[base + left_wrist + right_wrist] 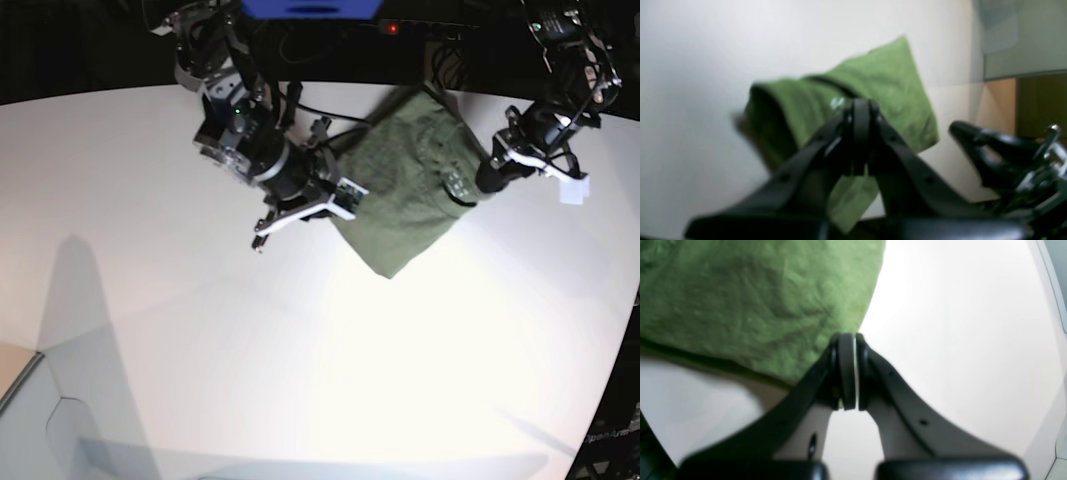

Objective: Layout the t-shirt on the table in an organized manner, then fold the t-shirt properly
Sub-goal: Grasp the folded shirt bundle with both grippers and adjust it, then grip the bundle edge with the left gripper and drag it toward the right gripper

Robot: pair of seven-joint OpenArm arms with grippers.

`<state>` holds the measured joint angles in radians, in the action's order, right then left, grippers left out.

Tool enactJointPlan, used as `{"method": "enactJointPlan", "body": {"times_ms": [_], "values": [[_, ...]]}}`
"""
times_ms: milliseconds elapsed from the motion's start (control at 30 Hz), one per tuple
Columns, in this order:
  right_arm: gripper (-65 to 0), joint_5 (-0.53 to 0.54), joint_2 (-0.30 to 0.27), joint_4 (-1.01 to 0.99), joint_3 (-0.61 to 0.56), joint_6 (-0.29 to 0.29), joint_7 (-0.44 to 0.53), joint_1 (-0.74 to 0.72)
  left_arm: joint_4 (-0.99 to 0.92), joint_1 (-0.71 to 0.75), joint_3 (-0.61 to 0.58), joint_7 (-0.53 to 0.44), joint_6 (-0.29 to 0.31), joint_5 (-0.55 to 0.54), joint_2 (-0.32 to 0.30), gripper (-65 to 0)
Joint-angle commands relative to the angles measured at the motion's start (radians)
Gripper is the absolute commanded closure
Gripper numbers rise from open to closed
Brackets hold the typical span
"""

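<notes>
The olive-green t-shirt [405, 195] is bunched and folded over, reaching from my right gripper toward my left near the far side of the white table [250, 330], with a corner drooping toward the table. My right gripper [342, 196] is shut on its left edge. In the right wrist view the jaws of that gripper [848, 338] are pressed together at the edge of the wrinkled fabric [756, 303]. My left gripper [478, 185] is shut but empty, by the right edge. The blurred left wrist view shows its jaws [861, 103] closed with the shirt [880, 86] hanging behind and below them.
The table's curved far edge [120, 92] runs behind both arms, with black cables [330, 110] there. A black part of the other arm [993, 150] shows in the left wrist view at the right. A pale box [20, 400] lies off the table's lower left.
</notes>
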<state>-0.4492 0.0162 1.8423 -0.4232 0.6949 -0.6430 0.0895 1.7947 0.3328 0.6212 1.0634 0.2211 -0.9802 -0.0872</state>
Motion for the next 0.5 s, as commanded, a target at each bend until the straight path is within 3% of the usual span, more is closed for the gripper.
{"method": "enactJointPlan", "body": {"times_ms": [0, 133, 300, 467], "values": [[0.0, 0.005, 0.006, 0.021, 0.001, 0.003, 0.019, -0.01, 0.017, -0.004, 0.002, -0.016, 0.005, -0.026, -0.01, -0.1], [0.0, 0.005, 0.006, 0.021, 0.001, 0.003, 0.019, -0.01, 0.017, 0.013, 0.002, -0.015, 0.002, -0.027, -0.01, -4.5], [0.0, 0.005, 0.006, 0.021, -0.001, 0.003, 0.019, -0.01, 0.021, 0.041, 0.001, -0.012, -0.004, -0.027, -0.01, -19.5], [0.0, 0.005, 0.006, 0.021, -0.001, 0.003, 0.019, -0.01, 0.017, 0.035, 0.002, 0.09, 0.002, -0.027, -0.01, -30.1]]}}
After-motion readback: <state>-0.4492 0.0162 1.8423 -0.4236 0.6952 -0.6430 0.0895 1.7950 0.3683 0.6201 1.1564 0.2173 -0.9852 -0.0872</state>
